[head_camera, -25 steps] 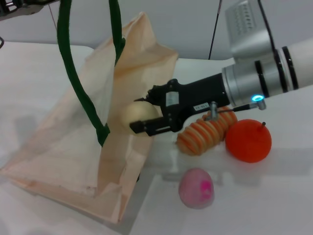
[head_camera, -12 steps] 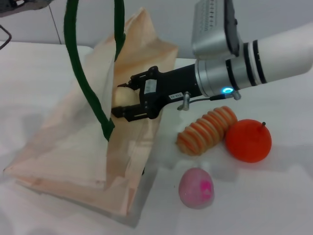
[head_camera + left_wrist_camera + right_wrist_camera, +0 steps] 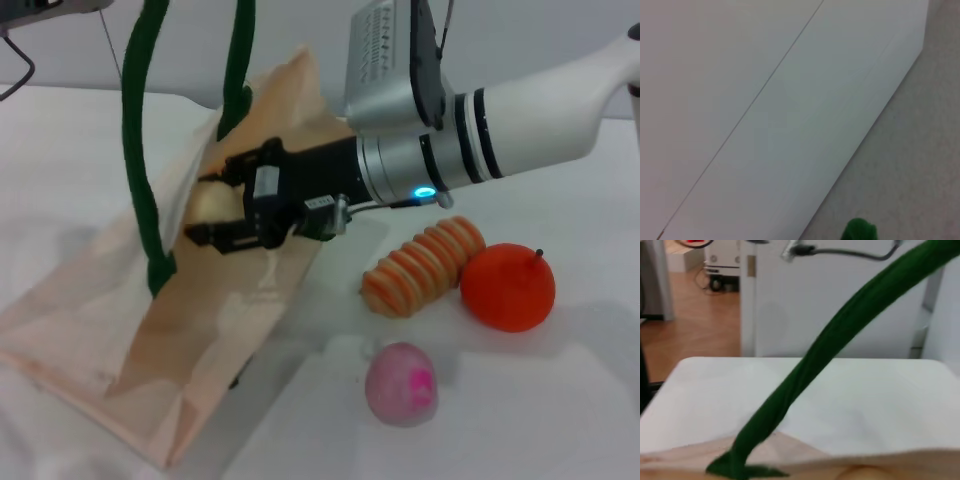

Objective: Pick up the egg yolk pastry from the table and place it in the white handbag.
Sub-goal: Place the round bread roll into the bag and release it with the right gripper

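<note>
The white handbag lies on the table at the left, and its dark green handles are pulled up out of the top of the head view. My right gripper reaches in from the right and is shut on the egg yolk pastry, a pale beige ball, at the bag's open mouth. The right wrist view shows a green handle and the bag's cream edge. My left arm shows only at the top left corner. The left wrist view shows a tip of green handle.
A striped orange-and-cream roll, an orange and a pink ball with a magenta spot lie on the white table to the right of the bag, under and in front of my right arm.
My right gripper has moved left with the pastry, from beside the bag's edge into its mouth. The bag's opening and handles have shifted left.
</note>
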Available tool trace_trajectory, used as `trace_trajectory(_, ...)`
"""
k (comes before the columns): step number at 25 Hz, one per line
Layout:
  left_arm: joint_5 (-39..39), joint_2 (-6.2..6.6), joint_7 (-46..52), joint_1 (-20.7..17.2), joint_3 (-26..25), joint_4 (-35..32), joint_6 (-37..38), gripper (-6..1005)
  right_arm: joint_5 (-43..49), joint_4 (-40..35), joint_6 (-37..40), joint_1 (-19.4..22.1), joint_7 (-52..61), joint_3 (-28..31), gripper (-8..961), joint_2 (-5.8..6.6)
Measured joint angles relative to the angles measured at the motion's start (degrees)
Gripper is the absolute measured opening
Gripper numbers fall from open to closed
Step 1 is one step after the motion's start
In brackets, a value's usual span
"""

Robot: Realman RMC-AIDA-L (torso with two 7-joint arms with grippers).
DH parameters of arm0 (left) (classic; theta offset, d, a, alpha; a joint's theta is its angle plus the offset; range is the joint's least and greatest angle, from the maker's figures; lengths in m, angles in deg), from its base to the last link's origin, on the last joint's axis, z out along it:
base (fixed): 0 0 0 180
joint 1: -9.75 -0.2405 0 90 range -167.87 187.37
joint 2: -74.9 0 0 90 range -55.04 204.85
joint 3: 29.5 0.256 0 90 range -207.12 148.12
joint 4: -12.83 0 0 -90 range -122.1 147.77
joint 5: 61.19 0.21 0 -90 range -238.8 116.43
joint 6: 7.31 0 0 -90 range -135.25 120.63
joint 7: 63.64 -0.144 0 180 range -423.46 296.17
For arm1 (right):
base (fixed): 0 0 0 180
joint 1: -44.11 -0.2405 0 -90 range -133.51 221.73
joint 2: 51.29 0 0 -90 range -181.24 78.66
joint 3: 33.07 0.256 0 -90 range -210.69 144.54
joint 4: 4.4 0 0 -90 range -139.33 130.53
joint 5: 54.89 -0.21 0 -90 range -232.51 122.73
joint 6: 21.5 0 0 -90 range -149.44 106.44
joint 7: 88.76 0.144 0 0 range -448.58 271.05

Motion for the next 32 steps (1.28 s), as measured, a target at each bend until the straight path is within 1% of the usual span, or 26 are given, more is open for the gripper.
trace_trajectory(8, 0.5, -0.11, 0.1, 1.2, 0.0, -0.4, 0.1, 219, 0.1, -5.4, 17.5, 1.7, -0.3, 0.8, 584, -0.24)
trace_trajectory(12, 0.5, 0.05, 0.1, 1.3, 0.0, -1.5, 0.2, 221, 0.1, -7.1, 23.2, 2.6, -0.4, 0.9, 583, -0.35)
trace_trajectory(15, 0.5, 0.08, 0.1, 1.3, 0.0, -1.6, 0.2, 222, -0.1, -7.9, 26.2, 3.2, -0.4, 1.7, 583, -0.25)
trace_trajectory(19, 0.4, 0.08, 0.2, 1.4, 0.0, -1.6, 0.3, 224, 0.1, -8.0, 28.1, 3.4, -0.8, 3.3, 585, -0.22)
trace_trajectory(24, -0.3, 0.09, 0.4, 1.7, -0.1, -1.6, 0.3, 225, 0.1, -8.8, 33.9, 3.5, -1.5, 3.1, 588, -0.65)
trace_trajectory(32, -0.8, 0.28, 0.5, 1.3, -0.1, -2.1, 0.2, 228, 0.1, -10.5, 35.5, 3.7, -3.0, 3.2, 593, -0.49)
